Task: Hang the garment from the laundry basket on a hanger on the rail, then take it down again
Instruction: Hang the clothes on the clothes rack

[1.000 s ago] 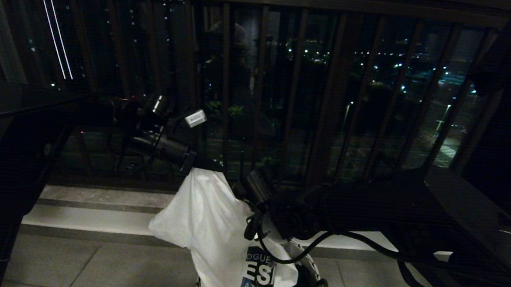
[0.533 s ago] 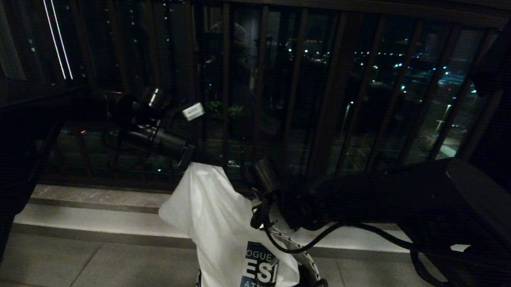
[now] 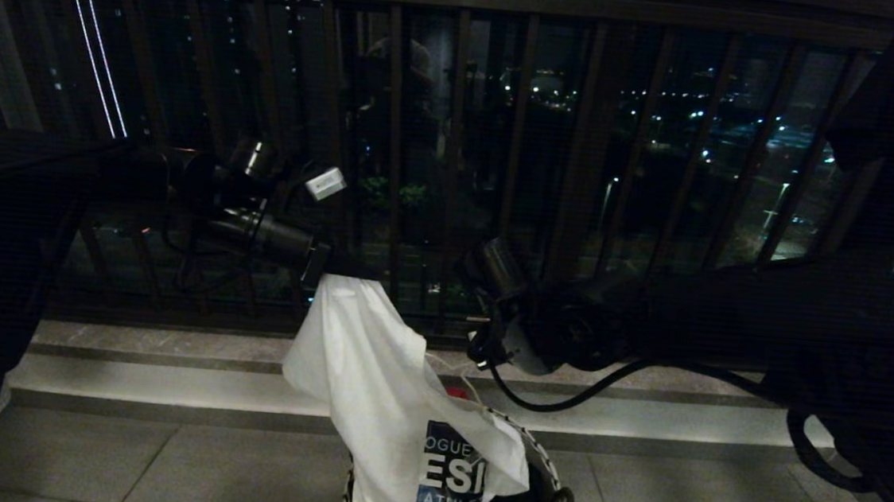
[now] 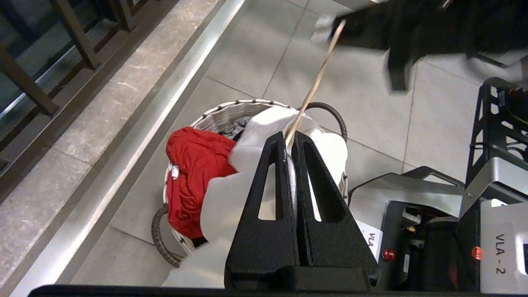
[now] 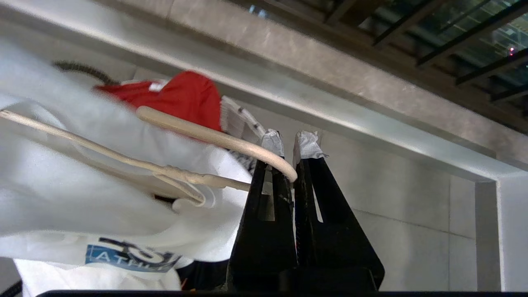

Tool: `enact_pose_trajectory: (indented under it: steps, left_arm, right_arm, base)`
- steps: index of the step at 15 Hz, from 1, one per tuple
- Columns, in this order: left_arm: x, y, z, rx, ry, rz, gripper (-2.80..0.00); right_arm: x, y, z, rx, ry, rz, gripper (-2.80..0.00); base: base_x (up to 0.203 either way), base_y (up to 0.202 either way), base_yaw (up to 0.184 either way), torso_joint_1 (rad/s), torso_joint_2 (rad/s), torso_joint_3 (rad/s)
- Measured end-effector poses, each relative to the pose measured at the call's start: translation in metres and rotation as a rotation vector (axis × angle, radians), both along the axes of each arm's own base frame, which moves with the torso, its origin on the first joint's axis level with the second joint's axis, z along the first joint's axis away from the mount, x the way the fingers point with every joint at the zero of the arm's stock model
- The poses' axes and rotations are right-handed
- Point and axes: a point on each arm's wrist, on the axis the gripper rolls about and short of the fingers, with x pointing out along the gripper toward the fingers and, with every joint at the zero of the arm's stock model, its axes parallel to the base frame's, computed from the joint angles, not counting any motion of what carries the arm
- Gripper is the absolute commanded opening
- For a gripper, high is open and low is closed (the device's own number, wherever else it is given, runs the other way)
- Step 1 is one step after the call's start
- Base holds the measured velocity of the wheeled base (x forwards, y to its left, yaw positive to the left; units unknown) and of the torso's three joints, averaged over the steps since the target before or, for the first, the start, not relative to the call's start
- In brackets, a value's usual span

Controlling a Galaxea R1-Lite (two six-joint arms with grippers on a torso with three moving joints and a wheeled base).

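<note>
Head view: While both arms reach out over the tiled floor, one white T-shirt hangs from the left claw, its lower part draped into the one laundry basket.
T-shirt look: white, with a dark blue print and pale lettering on the chest.
Right claw: near the shirt's collar side, in front of the dark balcony railing.
Left wrist view: left claw is closed, pinching white T-shirt cloth and a thin pale hanger wire between its tips.
Basket: one, directly below, holding one red garment; two dark loop handles show.
Right wrist view: right claw is closed on the curved hook of the one hanger.
Hanger neck: twisted, lying against the T-shirt.
Behind: red garment and basket rim.
</note>
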Motion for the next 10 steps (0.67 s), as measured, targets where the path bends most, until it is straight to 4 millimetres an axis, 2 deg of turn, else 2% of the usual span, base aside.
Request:
enact_pose_trajectory:
  steps: [4, 10]
  left_arm:
    - [-0.001, -0.003, -0.001, 0.001, 0.008, -0.006, -2.80]
    - [0.000, -0.005, -0.001, -0.002, 0.014, -0.007, -2.80]
  right_arm:
    - [-0.007, -0.013, 0.023, 0.020, -0.033, -0.008, -2.80]
    - [-0.013, -0.017, 0.038, 0.039, -0.060, -0.009, -2.80]
  base:
    - [0.000, 0.000, 0.000, 0.000, 0.00, 0.000]
    - [0.000, 0.000, 0.000, 0.000, 0.00, 0.000]
